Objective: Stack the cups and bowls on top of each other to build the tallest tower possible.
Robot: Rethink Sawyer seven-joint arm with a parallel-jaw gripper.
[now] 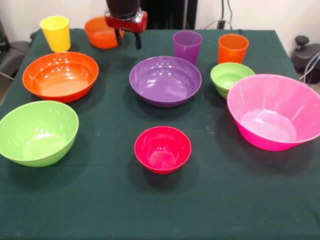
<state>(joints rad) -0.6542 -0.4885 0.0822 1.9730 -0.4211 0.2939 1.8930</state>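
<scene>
My gripper [128, 41] hangs open at the back of the table, just right of a small orange bowl [101, 32], holding nothing. Three cups stand upright in the back row: yellow [56, 33], translucent purple [187, 46] and orange [232, 48]. Spread apart on the green cloth are a large orange bowl [60, 75], a purple bowl [165, 80], a small green bowl [231, 78], a huge pink bowl [276, 111], a large lime green bowl [37, 132] and a small red-magenta bowl [162, 149]. Nothing is stacked.
The dark green tablecloth [110, 200] covers the whole table. Dark equipment [306, 52] sits beyond the right edge, and a grey shape [11, 52] lies off the left edge.
</scene>
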